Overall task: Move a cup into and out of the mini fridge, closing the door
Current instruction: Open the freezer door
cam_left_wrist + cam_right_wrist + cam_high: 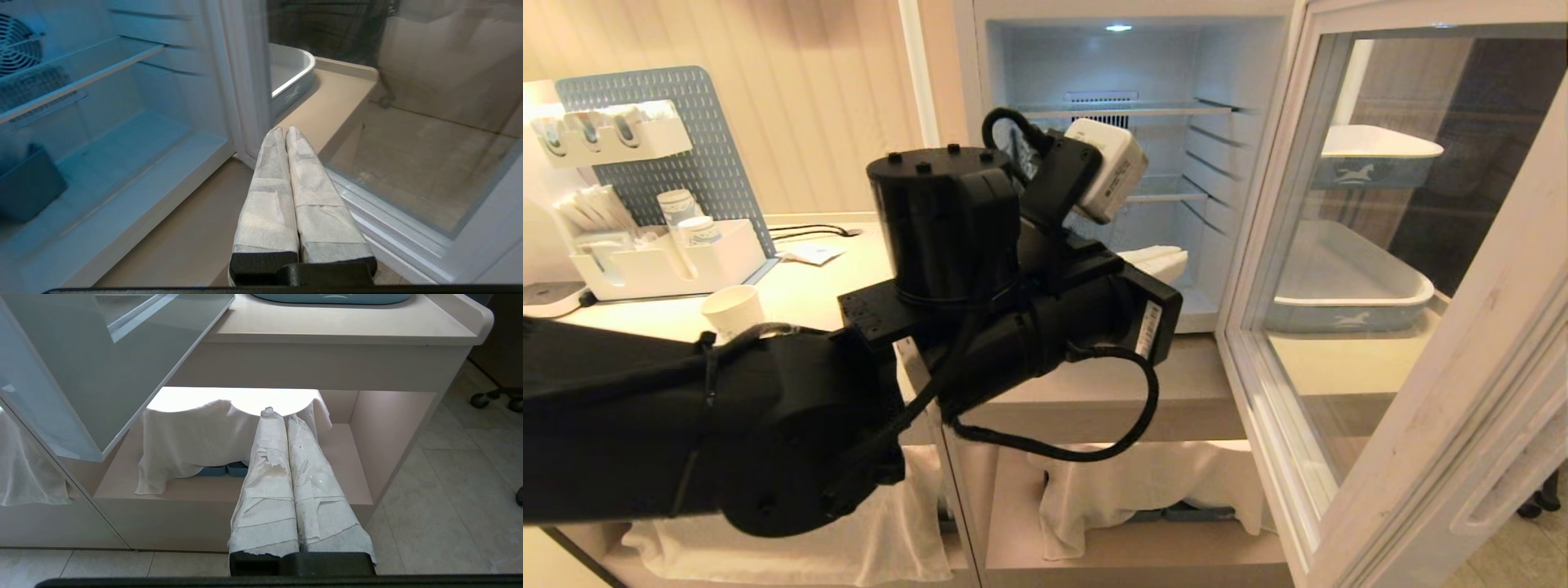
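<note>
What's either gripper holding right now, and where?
Nothing. Left gripper is shut empty near the open fridge; right gripper is shut empty, down by the lower shelf.

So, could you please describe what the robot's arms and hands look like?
The left arm is matte black with chunky cylindrical joints, looping black cables, and a white boxy wrist camera. The left hand and right hand each have two long tapered fingers wrapped in white tape on a black base.

Left gripper (285,132) closed, right gripper (282,416) closed
</note>
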Robot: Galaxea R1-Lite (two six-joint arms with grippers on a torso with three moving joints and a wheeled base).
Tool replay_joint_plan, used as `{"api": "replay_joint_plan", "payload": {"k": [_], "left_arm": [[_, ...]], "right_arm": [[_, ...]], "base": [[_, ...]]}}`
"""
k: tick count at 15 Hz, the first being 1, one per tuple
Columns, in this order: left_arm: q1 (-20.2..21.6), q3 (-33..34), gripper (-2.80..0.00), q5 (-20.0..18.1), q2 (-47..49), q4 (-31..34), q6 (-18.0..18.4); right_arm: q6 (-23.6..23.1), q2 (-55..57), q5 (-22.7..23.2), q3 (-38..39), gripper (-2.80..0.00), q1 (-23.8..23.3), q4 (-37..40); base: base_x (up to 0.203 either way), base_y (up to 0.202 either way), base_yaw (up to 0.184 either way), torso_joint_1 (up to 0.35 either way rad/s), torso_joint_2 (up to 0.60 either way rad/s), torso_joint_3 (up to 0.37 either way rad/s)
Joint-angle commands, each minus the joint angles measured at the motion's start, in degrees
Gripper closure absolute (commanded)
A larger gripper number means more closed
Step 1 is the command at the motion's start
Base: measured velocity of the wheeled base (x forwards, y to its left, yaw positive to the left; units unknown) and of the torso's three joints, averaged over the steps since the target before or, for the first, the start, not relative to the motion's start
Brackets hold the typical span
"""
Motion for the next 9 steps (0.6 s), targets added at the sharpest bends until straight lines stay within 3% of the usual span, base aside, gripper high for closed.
{"api": "replay_joint_plan", "payload": {"k": [1,3,5,7,9], "left_arm": [[-0.26,-0.82,0.0,-0.11,1.13,-0.07,-0.12],[2.23,1.52,0.0,0.12,-0.53,-0.03,-0.26],[7.93,6.73,0.0,-1.14,-4.21,1.1,-0.28],[13.51,9.52,0.0,-5.92,-6.43,2.83,-0.46],[12.66,7.65,0.0,-8.35,-6.5,3.87,-2.37]], "right_arm": [[-0.04,-0.01,0.03,0.0,0.0,0.02,0.03],[-0.04,-0.01,0.03,0.0,0.0,0.02,0.1],[-0.04,-0.01,0.03,0.0,0.0,0.02,0.03],[-0.05,-0.01,0.03,0.0,0.0,0.02,0.03],[-0.07,-0.01,0.03,0.0,0.0,0.02,0.05]], "base": [[0.0,0.0,0.0,0.0,0.0,0.0],[0.0,0.0,0.0,0.0,0.0,0.0],[0.0,0.0,0.0,0.0,0.0,0.0],[0.0,0.0,0.0,0.0,0.0,0.0],[0.0,0.0,0.0,0.0,0.0,0.0]]}}
